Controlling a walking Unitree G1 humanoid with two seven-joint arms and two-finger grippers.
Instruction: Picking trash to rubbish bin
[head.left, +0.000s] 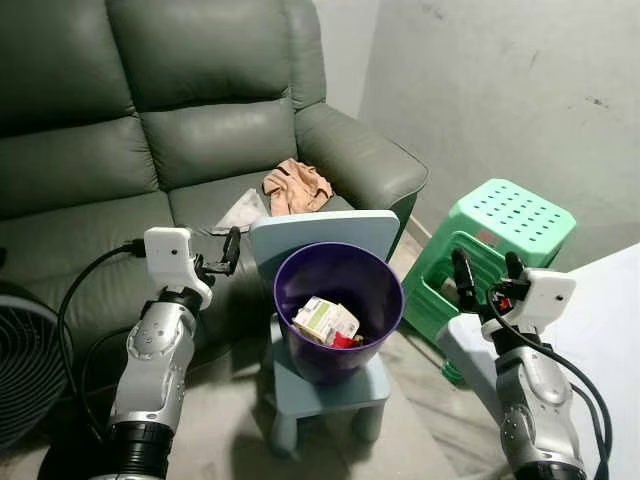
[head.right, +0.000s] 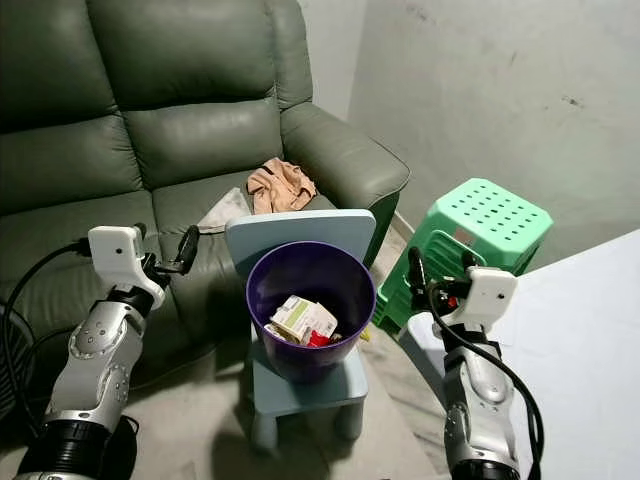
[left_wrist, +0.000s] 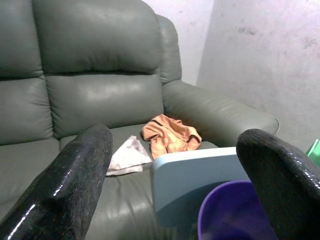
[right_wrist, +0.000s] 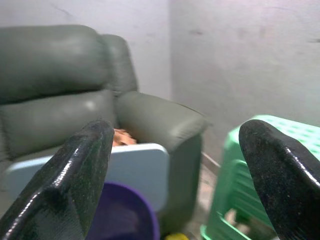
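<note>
- Left gripper (head.left: 228, 252): raised in front of the sofa seat, forearm angled upward from the lower left; its two black fingers (left_wrist: 75, 175) stand spread apart with nothing between them. It hangs to the left of the bin, apart from it.
- Sofa (head.left: 150, 130): grey-green leather, filling the back and left of the scene; its right armrest runs down toward the green stool.
- Tissue (head.left: 240, 212) and orange cloth (head.left: 296, 186): both lie on the seat cushion, touching each other, just behind the chair's backrest.
- Small blue chair (head.left: 330, 232): stands against the sofa front, backrest toward the cushion; bare floor shows on either side of its legs.
- Purple bin (head.left: 345, 272): upright on the chair seat, rim open upward. A white carton (head.left: 325, 320) and a red scrap (head.left: 343, 341) lie inside it.
- Green stool (head.left: 510, 218): near the wall, right of the chair, with a narrow floor gap between them.
- Right gripper (head.left: 487, 272): raised before the stool, fingers (right_wrist: 75, 175) parted and empty.
- White surface (head.left: 610, 330): its edge lies just beside the right arm.
</note>
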